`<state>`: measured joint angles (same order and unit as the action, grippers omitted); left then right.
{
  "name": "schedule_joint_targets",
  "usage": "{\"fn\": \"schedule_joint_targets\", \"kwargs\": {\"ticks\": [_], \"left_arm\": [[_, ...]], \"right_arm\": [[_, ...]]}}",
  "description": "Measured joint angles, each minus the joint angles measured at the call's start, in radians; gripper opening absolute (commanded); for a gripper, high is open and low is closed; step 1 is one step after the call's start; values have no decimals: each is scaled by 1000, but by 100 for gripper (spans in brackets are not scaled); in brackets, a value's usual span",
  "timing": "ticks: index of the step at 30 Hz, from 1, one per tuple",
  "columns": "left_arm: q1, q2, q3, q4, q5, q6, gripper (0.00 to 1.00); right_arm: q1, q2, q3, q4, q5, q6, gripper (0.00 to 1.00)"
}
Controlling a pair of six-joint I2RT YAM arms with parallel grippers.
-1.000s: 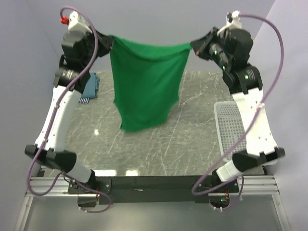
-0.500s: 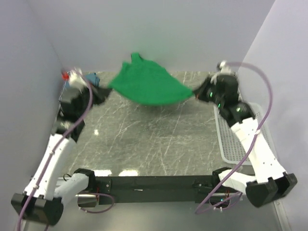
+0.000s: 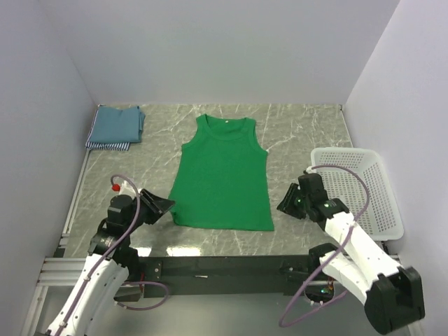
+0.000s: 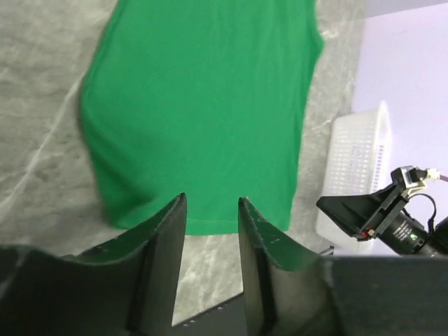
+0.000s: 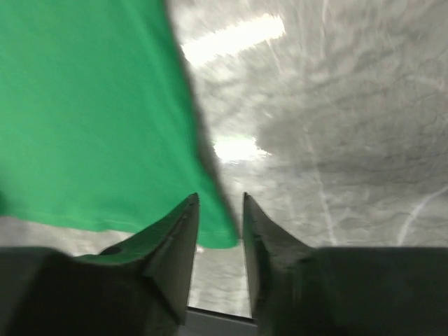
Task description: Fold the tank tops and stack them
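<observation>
Green tank top [image 3: 224, 175] lies flat on the table [image 3: 308, 129], hem toward me, w/ my left gripper [image 3: 170, 206] & right gripper [image 3: 283, 203] parted, empty, beside its hem corners; fold not begun imo, next = pinch a side edge.

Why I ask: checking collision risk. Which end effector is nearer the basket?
Right. The right end effector lies between the basket and the green top's near corner; the left end effector is beyond the top, at its opposite near corner.
</observation>
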<state>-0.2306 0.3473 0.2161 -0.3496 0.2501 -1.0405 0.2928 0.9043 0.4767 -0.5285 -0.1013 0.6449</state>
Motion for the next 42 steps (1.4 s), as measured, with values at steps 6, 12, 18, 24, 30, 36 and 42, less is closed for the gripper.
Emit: {"fn": "schedule_joint_targets", "kwargs": {"ticks": [6,12,18,24,30,36,42], "left_arm": [[0,57,219,-88,-45,14,44],[-1,285,480,-80,-152,93,41],[42,569,721,-85,-182,198,42],[148,684,954,-122,-166,287,43],[210,697,1126,-143,-146,350,43],[229,708,1153,-153,-110,381,42],[257,719,1145,-158,-85,393,43]], "right_arm": [[14,-120,48,-10,21,48,43],[297,-29,159,10,123,127,42],[612,290,348,95,224,246,41],[813,705,727,134,315,307,39],[920,1080,1127,89,356,312,39],[965,1305,1352,-10,379,304,40],[968,1375,1411,-75,385,300,40]]}}
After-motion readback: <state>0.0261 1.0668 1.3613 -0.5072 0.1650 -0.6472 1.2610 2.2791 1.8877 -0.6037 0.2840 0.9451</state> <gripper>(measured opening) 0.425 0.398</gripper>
